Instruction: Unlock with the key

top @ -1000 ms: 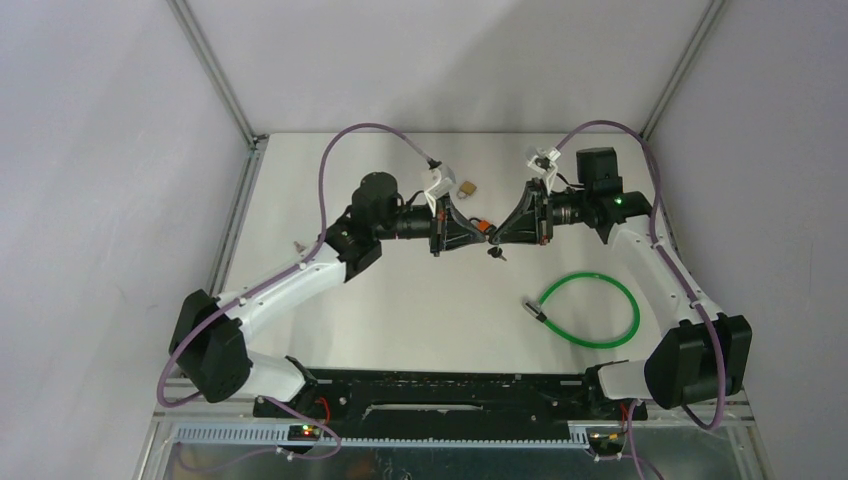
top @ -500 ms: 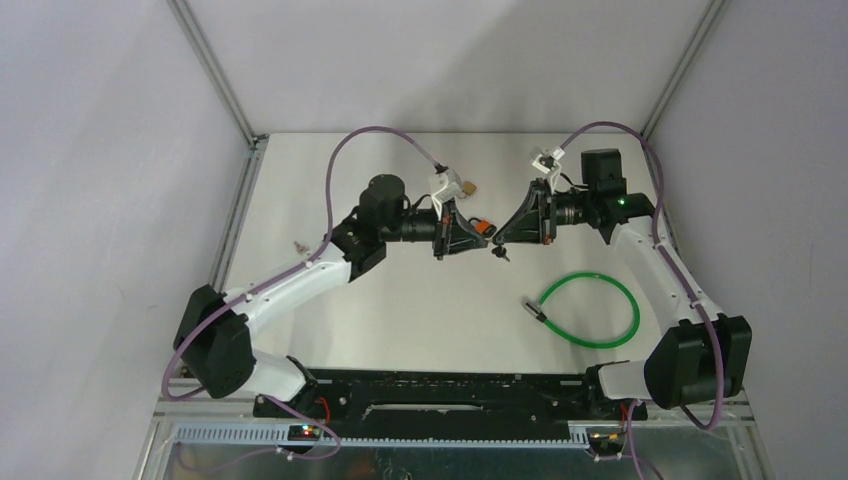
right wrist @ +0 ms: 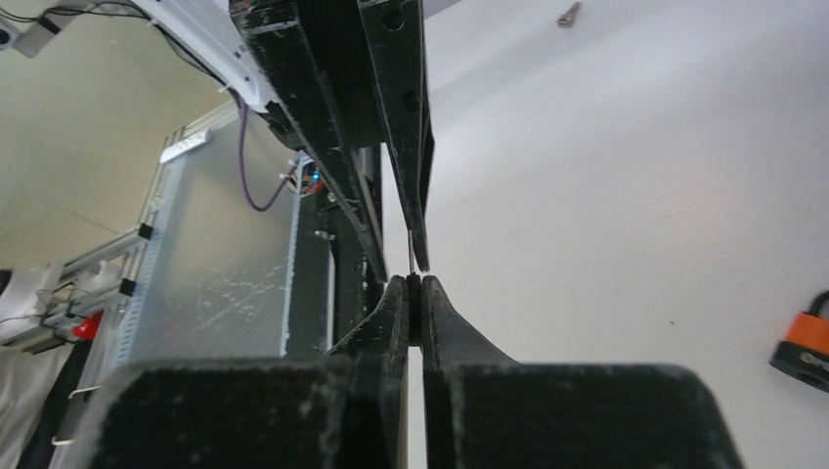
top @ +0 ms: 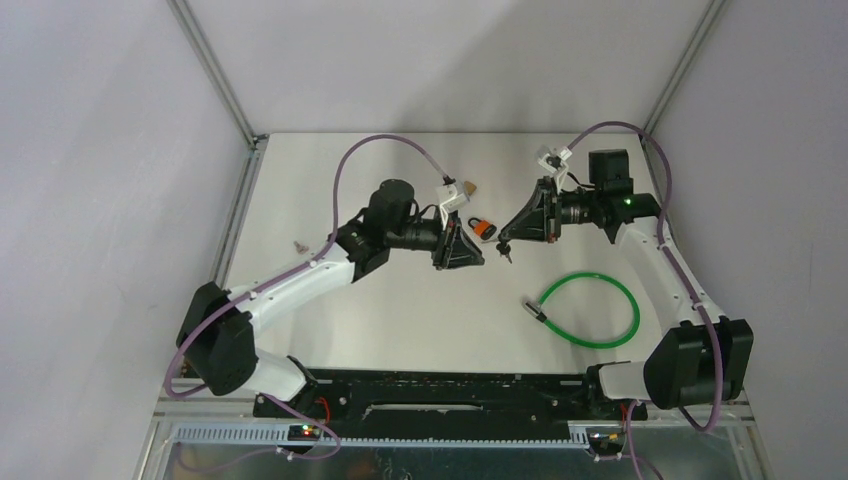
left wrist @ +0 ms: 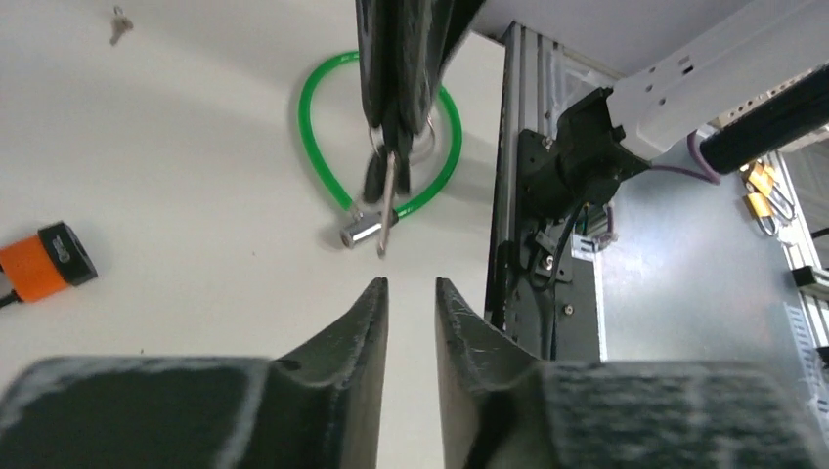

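An orange padlock (top: 482, 228) lies on the table between the two grippers; it also shows in the left wrist view (left wrist: 44, 262) and the right wrist view (right wrist: 807, 344). My right gripper (top: 503, 238) (right wrist: 414, 281) is shut on a black-headed key, its thin blade pointing away from the jaws. The key bunch (left wrist: 386, 186) hangs from it above the table. My left gripper (top: 478, 258) (left wrist: 406, 283) is slightly open and empty, just near-left of the padlock, facing the right gripper.
A green cable lock (top: 590, 310) (left wrist: 381, 147) lies on the table at the near right. A brass padlock (top: 467, 187) lies behind the left wrist. A small loose key (top: 298, 245) lies at the left.
The left gripper has let go of the key and has swung toward the near side. The right gripper has drawn back slightly with the keys.
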Robot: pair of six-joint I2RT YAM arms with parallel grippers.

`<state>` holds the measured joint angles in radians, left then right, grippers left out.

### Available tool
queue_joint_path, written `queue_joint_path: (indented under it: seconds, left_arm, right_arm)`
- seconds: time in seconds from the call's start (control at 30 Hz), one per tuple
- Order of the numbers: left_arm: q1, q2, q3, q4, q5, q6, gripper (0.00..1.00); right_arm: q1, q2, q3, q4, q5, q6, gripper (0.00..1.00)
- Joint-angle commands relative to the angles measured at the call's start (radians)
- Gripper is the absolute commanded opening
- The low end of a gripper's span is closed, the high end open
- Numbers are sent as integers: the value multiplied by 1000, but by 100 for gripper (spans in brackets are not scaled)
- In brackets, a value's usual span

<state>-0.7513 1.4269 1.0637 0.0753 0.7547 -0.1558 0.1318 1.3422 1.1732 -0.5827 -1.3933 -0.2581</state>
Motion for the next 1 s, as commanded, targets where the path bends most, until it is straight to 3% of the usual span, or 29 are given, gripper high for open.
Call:
queue_joint_path:
  seconds: [0.0, 0.13, 0.37, 0.6, 0.73, 0.97]
  left_arm:
    - [28, -26, 76, -118, 11, 56, 33]
    - [54, -51, 112, -209, -19, 146, 49]
    - [58, 29, 172, -316, -238, 302, 62]
    - [58, 341, 428, -440, -477, 245, 66]
    - [59, 570, 642, -536, -531, 218, 74]
    - [57, 828, 945, -641, -602, 175, 81]
  right_arm:
    - [-20, -23, 26, -57, 47, -103, 0]
    - [-31, -25, 27, -106, 90, -145, 0]
    - [-50, -78, 14, -208, 200, -199, 0]
    - [-72, -252, -87, -187, 320, -183, 0]
    - [-97, -324, -131, -189, 336, -187, 0]
    - [-173, -352, -170, -204, 286, -212, 0]
